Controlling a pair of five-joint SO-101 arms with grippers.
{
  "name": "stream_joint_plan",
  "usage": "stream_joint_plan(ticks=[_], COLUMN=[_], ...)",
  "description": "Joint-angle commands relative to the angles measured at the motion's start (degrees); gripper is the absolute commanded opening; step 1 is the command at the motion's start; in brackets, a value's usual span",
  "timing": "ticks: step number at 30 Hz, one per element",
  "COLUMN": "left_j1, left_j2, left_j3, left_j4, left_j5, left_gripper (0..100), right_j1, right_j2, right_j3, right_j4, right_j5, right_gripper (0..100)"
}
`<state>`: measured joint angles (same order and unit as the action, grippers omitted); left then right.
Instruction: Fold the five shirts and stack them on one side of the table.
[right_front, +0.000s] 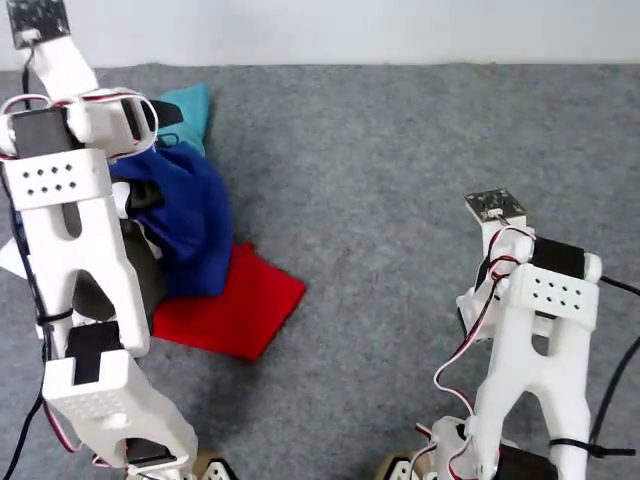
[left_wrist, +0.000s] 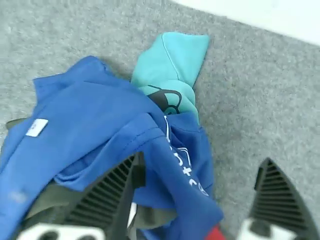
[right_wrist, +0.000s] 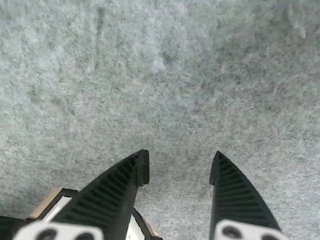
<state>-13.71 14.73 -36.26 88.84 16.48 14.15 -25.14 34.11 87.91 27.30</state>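
**Grippers Open Over a Heap of Shirts**

The left gripper (left_wrist: 202, 159), jaws spread wide and holding nothing, hangs above a crumpled blue shirt (left_wrist: 100, 120) at the left side of the table (right_front: 400, 150). A teal shirt (left_wrist: 175, 65) pokes out from under the blue one on the far side. A red shirt (right_front: 235, 305) lies flat on the near side, partly covered, and a dark shirt (right_front: 150, 275) shows beneath the heap. The right gripper (right_wrist: 180, 153) is also open and empty. It sits over bare grey surface at the near right, well apart from the clothes.
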Motion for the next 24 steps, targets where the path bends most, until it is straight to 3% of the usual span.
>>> stream_joint_plan(ticks=[1,6,16,24], left_j1=[2.2,6.3,4.9,5.5], left_j2=[-2.1,-2.0,6.2,8.4], left_j3=[1.9,2.1,3.9,2.7], left_j4=[-2.8,-3.1,-12.7,-13.4], left_j5=[0.8,0.7,0.5,0.5], left_gripper=[34,29,1,1], right_j1=[-0.5,-0.5,-0.5,-0.5], right_j2=[-0.1,-0.1,-0.1,-0.1], right_j3=[-0.3,-0.3,-0.3,-0.3], right_j4=[-0.7,-0.7,-0.7,-0.7], right_j5=[0.7,0.7,0.7,0.7], right_gripper=[20.3,20.3,20.2,20.2])
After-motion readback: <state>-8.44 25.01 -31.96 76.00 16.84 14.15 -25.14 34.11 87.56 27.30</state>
